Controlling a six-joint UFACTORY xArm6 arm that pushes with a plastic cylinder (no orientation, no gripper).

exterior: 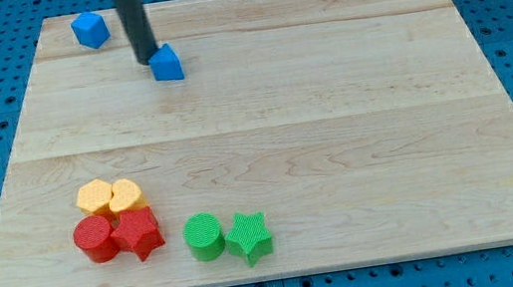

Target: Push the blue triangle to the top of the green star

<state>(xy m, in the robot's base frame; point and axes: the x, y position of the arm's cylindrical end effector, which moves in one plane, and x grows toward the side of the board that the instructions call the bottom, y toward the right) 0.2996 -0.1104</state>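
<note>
The blue triangle [166, 64] lies near the view's top left of the wooden board. My tip [145, 60] is just left of it, touching or nearly touching its left side; the rod rises out of the view's top. The green star [249, 237] lies near the view's bottom, left of centre, far below the triangle, with a green cylinder [203, 236] touching its left side.
A blue cube [91, 29] sits at the view's top left, left of the rod. A yellow hexagon [95, 197], a yellow heart [125, 195], a red cylinder [95, 239] and a red star [138, 233] cluster at the bottom left. The board [335, 132] lies on a blue pegboard.
</note>
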